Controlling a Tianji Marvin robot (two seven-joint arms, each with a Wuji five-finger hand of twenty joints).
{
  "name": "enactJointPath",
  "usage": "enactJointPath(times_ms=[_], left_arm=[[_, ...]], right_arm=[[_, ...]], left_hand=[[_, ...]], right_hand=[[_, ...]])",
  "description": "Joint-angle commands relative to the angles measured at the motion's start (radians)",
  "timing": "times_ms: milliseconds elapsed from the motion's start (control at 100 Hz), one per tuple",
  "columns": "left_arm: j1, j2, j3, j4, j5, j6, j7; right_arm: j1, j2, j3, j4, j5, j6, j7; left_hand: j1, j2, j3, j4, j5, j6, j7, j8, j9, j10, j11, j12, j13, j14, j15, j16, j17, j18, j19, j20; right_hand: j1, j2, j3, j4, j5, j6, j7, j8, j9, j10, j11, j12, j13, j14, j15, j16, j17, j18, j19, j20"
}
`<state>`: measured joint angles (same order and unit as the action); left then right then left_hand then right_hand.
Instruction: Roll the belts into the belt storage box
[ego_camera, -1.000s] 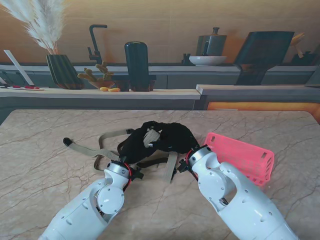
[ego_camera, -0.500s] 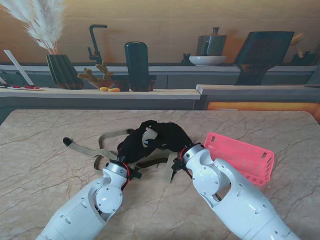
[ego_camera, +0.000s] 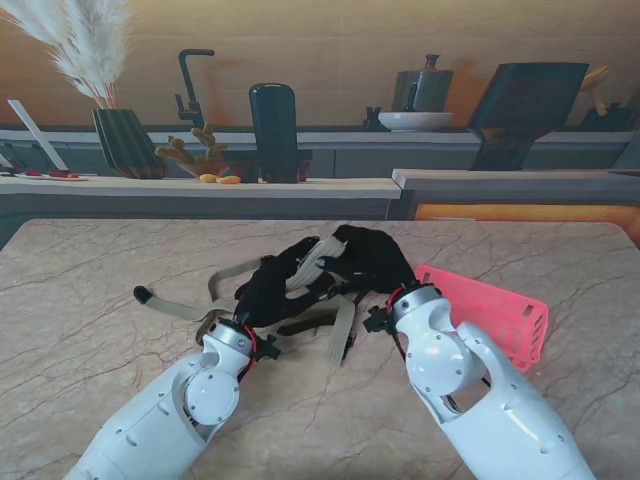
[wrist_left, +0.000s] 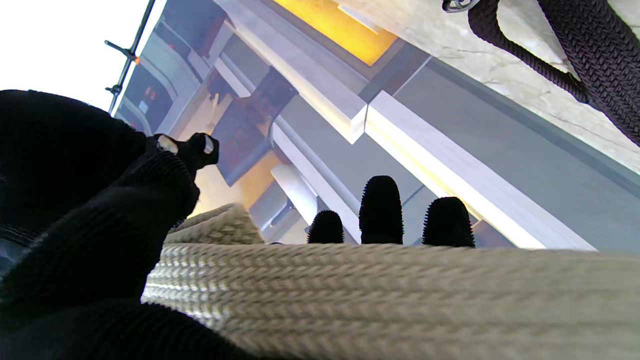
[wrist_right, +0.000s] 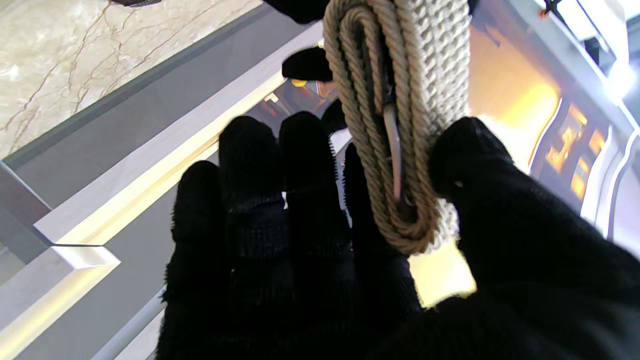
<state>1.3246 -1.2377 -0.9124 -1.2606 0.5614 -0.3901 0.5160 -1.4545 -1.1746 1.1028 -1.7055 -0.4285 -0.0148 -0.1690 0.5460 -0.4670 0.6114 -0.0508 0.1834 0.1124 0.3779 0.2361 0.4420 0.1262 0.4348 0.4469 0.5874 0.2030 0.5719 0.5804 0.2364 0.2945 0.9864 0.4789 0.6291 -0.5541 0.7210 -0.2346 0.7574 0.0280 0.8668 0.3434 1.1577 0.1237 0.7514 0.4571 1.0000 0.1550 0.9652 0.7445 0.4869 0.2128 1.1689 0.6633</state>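
Farthest left, the free tail of the tan belt (ego_camera: 175, 306) trails across the table (ego_camera: 80, 330) toward its left edge, ending in a dark tip. It lies slack, which suits rolling: the loose length can feed in as the coil grows.

Next comes the left hand (ego_camera: 270, 290), gloved in black, near the middle of the table. The left wrist view shows the woven belt (wrist_left: 400, 295) lying across the palm with three fingertips (wrist_left: 380, 210) standing up past its far edge and the thumb off to one side — a cradling hold rather than a tight fist, probably to steady the strap and guide it while the other hand turns.

A second, dark belt (ego_camera: 300, 326) lies on the table just nearer to me than the hands, untouched; its braided cord (wrist_left: 595, 55) shows in the left wrist view too.

Then the right hand (ego_camera: 372, 258), lifted a little and farther from me than the left. Its wrist view shows the folded end of the belt (wrist_right: 395, 125), metal buckle tucked inside, pinched between the thumb and the side of the fingers (wrist_right: 280, 200), which are pressed together. Gripping the buckle end makes sense as the core of the roll.

Rightmost, the pink box (ego_camera: 490, 312) waits near the table's right edge, tilted, with no belt in it — the rolling looks barely begun.
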Motion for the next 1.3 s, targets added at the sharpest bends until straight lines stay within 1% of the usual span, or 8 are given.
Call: enactJointPath(times_ms=[0,190,470,590,690,860,1040,1290], left_arm=[[0.002,-0.002,-0.001,0.0,0.006,-0.003,0.008],[0.003,-0.005,-0.005,0.006,0.017,-0.017,0.036],[0.009,-0.013,-0.011,0.005,0.018,-0.039,0.068],[0.008,-0.014,-0.009,0.007,0.017,-0.037,0.072],[0.006,-0.015,-0.005,0.009,0.012,-0.031,0.066],[0.0,-0.017,0.002,0.017,0.001,-0.029,0.059],[0.002,-0.018,0.001,0.015,-0.01,-0.04,0.05],[0.001,-0.024,0.003,0.019,-0.012,-0.043,0.07]], right_arm=[[-0.015,0.001,0.02,-0.034,0.02,0.017,0.002],[-0.056,-0.01,0.089,-0.106,0.201,0.098,0.031],[-0.063,-0.046,0.146,-0.13,0.581,0.287,0.055],[-0.044,-0.066,0.145,-0.1,0.721,0.358,0.05],[-0.027,-0.085,0.133,-0.071,0.828,0.404,0.028],[-0.003,-0.106,0.104,-0.024,0.988,0.434,0.018],[0.027,-0.103,0.071,0.026,1.066,0.446,0.096],[0.056,-0.108,0.038,0.08,1.135,0.467,0.147]], left_hand=[[-0.004,0.011,-0.003,-0.003,-0.033,-0.03,-0.048,-0.016,-0.047,-0.01,-0.017,-0.01,-0.028,-0.017,-0.01,-0.004,-0.019,-0.004,-0.011,0.022],[0.019,0.04,-0.009,-0.001,-0.032,-0.029,-0.068,-0.021,-0.066,-0.017,-0.008,-0.005,-0.044,-0.034,-0.015,0.004,-0.024,-0.021,-0.013,0.035],[0.035,0.061,-0.025,0.0,-0.031,-0.022,-0.107,-0.028,-0.096,-0.017,0.019,0.001,-0.007,-0.069,0.063,0.052,0.03,-0.063,0.023,0.055],[0.031,0.064,-0.034,0.0,-0.029,-0.016,-0.121,-0.026,-0.093,-0.01,0.029,-0.005,0.071,-0.122,0.289,0.183,0.087,-0.092,0.098,0.058],[0.021,0.064,-0.043,-0.001,-0.031,-0.018,-0.125,-0.027,-0.107,-0.006,0.019,-0.012,0.041,-0.08,0.292,0.191,0.071,-0.085,0.093,0.054],[0.001,0.072,-0.07,-0.004,-0.031,-0.025,-0.151,-0.027,-0.143,-0.005,-0.014,-0.038,-0.042,-0.085,0.143,0.112,0.008,-0.075,0.041,0.031],[-0.042,0.11,-0.13,-0.015,-0.033,-0.046,-0.173,-0.019,-0.163,-0.015,-0.04,-0.058,-0.162,-0.066,-0.065,-0.012,-0.057,-0.082,-0.02,0.016],[-0.04,0.161,-0.183,-0.025,-0.041,-0.064,-0.262,-0.032,-0.234,-0.014,-0.045,-0.065,-0.263,-0.067,-0.117,-0.048,-0.124,-0.104,-0.078,0.009]], right_hand=[[0.131,0.094,0.091,0.013,0.059,-0.238,0.14,0.043,0.035,-0.017,0.023,0.003,0.011,-0.036,0.021,-0.007,0.003,-0.025,0.024,-0.016],[0.134,0.099,0.087,0.014,0.058,-0.229,0.139,0.046,0.034,-0.011,0.03,0.008,0.012,-0.033,0.031,-0.003,0.01,-0.033,0.038,-0.012],[0.163,0.121,0.058,0.02,0.052,-0.203,0.138,0.056,0.011,0.015,0.059,0.026,-0.008,-0.017,0.069,0.017,-0.001,-0.04,0.059,0.003],[0.168,0.127,0.041,0.024,0.049,-0.204,0.135,0.06,-0.003,0.022,0.072,0.036,-0.02,-0.014,0.084,0.027,-0.008,-0.041,0.061,0.008],[0.171,0.131,0.037,0.026,0.048,-0.203,0.134,0.064,-0.01,0.023,0.081,0.043,-0.025,-0.014,0.093,0.032,-0.01,-0.044,0.064,0.011],[0.174,0.128,0.038,0.028,0.052,-0.198,0.132,0.068,-0.015,0.04,0.104,0.055,-0.029,-0.006,0.128,0.05,-0.018,-0.045,0.072,0.019],[0.158,0.13,0.016,0.028,0.064,-0.234,0.119,0.068,-0.066,0.04,0.157,0.091,-0.066,-0.022,0.186,0.092,-0.042,-0.055,0.066,0.024],[0.128,0.1,0.057,0.019,0.093,-0.237,0.109,0.051,-0.234,0.071,0.226,0.179,-0.195,-0.029,0.219,0.154,-0.127,-0.065,0.028,0.04]])
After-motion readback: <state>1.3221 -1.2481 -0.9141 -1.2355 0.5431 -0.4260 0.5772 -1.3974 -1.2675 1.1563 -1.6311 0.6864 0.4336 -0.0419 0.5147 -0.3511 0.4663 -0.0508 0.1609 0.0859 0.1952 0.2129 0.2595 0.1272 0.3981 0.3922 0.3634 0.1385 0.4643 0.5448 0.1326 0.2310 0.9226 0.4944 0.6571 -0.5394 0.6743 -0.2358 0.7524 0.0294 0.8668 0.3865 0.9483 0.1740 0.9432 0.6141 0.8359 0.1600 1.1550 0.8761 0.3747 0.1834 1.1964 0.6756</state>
